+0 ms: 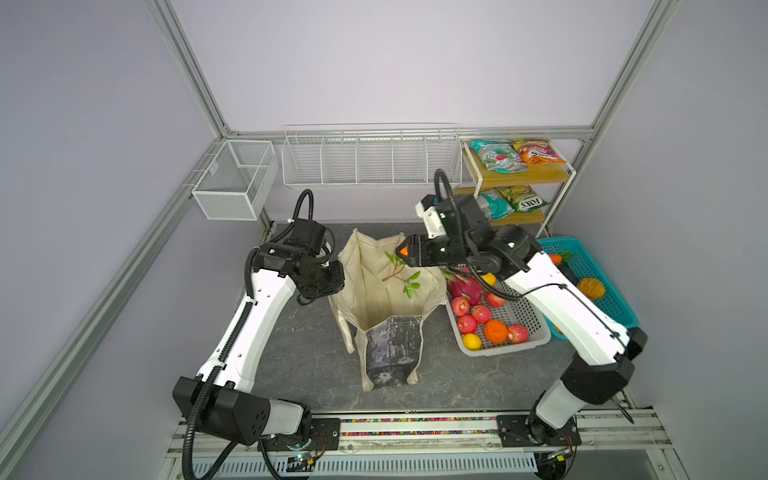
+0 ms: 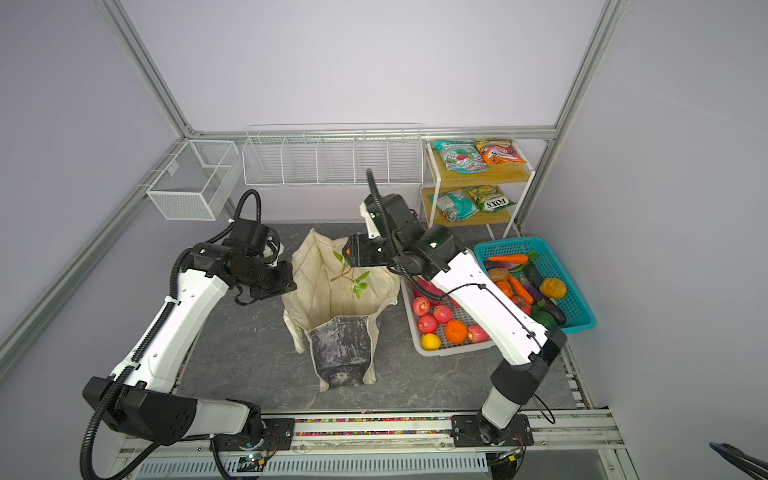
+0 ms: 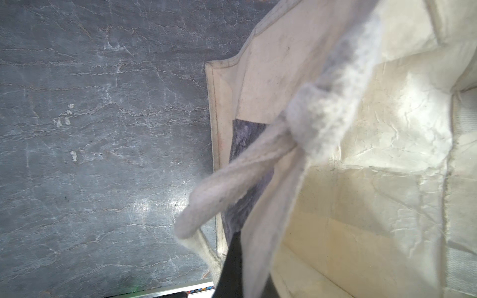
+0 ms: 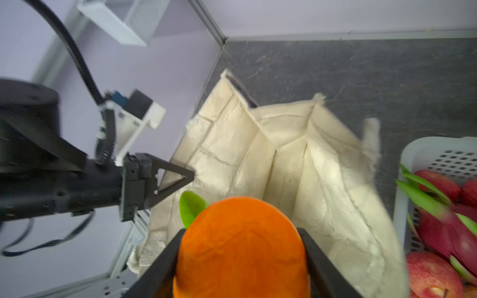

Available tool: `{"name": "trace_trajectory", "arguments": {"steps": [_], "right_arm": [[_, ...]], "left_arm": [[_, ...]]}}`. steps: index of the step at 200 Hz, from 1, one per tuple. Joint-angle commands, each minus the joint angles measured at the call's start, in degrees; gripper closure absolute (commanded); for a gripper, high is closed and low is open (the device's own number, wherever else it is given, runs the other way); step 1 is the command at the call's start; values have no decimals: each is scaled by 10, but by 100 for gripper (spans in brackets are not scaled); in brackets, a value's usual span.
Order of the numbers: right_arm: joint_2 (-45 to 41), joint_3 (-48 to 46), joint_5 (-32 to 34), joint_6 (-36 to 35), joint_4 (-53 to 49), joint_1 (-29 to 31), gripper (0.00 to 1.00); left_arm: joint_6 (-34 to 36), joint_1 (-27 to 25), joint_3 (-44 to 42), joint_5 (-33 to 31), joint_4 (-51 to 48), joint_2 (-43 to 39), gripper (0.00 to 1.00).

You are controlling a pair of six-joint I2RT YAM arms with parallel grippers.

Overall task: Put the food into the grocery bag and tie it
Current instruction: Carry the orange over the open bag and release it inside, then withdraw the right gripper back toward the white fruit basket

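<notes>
Right gripper [image 1: 405, 252] has the orange [image 4: 240, 247] clamped over the grocery bag [image 1: 353, 266], and left gripper [image 4: 189, 178] is closed on its rim. I'd lower it inside before letting go.

Lab test cell: aluminium frame [image 1: 532, 133], plain lilac walls [image 1: 395, 62], mock grocery shelf [image 1: 536, 170].

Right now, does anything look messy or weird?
Nothing is spilled. The grocery bag looks lopsided: the left gripper pinches one side of its rim, so the mouth gapes crookedly. The right gripper holds an orange above it.
</notes>
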Motion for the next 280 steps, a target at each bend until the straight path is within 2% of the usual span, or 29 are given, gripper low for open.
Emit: {"name": "trace_trajectory", "arguments": {"steps": [1,62,113,163,199,222,232,280], "right_arm": [[37,2,23,-65,4,25,42],[133,-41,37,-112,46,33,42],[175,-97,-9,-70,99,34,40],[193,-155,-9,-39,134,34,33],[191,-175,5,-27,142,34,21],[185,-173,30,-23,142,35,0],[181,-172,43,-20,144,35,12],[152,-120,86,-28,123,41,12]], "left_arm": [[7,0,1,7,27,1,100],[2,0,8,12,38,2,100],[-5,0,13,-1,46,0,100],[-14,0,10,-10,67,1,100],[-11,0,9,-8,84,2,100],[-4,0,16,-1,92,11,100],[-1,0,19,3,92,15,100],[4,0,19,25,108,23,100]]}}
